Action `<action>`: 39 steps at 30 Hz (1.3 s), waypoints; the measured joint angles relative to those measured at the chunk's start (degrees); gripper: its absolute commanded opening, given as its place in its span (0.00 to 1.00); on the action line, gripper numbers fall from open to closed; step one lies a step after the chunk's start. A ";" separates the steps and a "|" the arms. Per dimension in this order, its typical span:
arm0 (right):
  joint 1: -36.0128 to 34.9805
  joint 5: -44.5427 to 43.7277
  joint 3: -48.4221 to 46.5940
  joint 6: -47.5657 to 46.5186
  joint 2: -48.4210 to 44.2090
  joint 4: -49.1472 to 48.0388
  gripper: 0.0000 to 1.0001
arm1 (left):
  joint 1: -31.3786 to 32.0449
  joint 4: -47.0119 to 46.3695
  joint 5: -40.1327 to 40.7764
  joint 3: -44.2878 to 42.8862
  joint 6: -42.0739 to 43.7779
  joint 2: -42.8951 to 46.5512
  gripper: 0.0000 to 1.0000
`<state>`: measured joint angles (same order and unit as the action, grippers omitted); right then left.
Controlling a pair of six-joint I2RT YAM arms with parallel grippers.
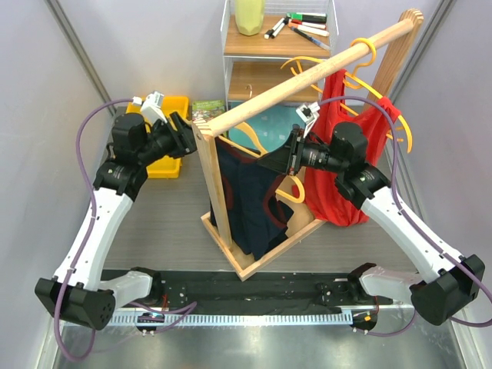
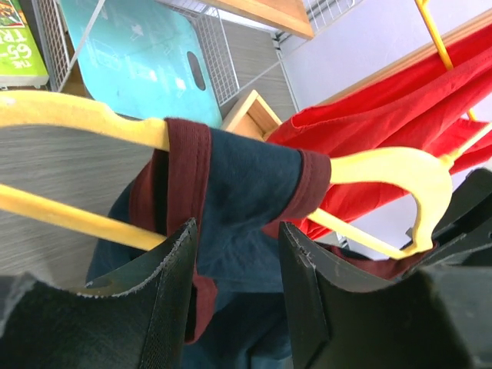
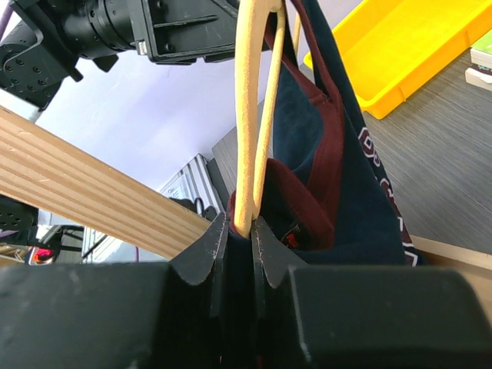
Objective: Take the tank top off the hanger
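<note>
A navy tank top [image 1: 250, 200] with maroon trim hangs on a yellow hanger [image 1: 296, 190] inside the wooden rack. My right gripper [image 1: 278, 161] is at the hanger's right end. In the right wrist view it [image 3: 241, 223] is shut on the yellow hanger [image 3: 250, 115] together with navy fabric [image 3: 338, 192]. My left gripper [image 1: 188, 138] is at the rack's left post. In the left wrist view it [image 2: 234, 227] is open, with the tank top's shoulder [image 2: 238, 184], draped over the hanger [image 2: 77, 119], just beyond its fingertips.
A red tank top [image 1: 338, 184] hangs on another yellow hanger from the wooden rod [image 1: 307, 77], behind my right arm. A yellow bin [image 1: 167, 165] sits behind the left arm. A wire shelf [image 1: 261, 46] with markers stands at the back.
</note>
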<state>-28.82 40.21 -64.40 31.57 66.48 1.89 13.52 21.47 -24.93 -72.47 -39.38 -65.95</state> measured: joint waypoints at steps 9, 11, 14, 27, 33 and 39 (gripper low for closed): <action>0.00 0.44 0.02 0.00 -0.31 0.09 0.01 | 0.00 1.97 0.35 1.53 1.09 3.08 0.57; 0.00 0.59 0.02 0.04 -0.50 0.11 0.01 | 0.00 2.01 0.37 1.90 1.07 3.10 0.56; 0.00 0.90 0.07 0.09 -0.81 0.11 0.01 | 0.00 2.16 0.24 2.40 1.09 3.02 0.53; -0.04 1.09 2.34 1.49 -1.75 -1.92 0.01 | 0.00 1.20 -1.40 2.38 0.90 2.60 0.00; -0.13 0.52 4.00 1.44 -3.17 -0.11 0.01 | 0.02 7.19 7.06 -1.99 2.95 2.60 0.00; -0.33 -0.72 5.16 -0.02 -10.32 4.42 0.01 | -1.09 11.89 17.22 -10.34 5.70 1.22 0.00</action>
<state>-29.15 39.48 -59.24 31.55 56.16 6.31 12.43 33.36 -7.70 -82.81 -33.67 -64.73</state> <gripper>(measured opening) 0.176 0.006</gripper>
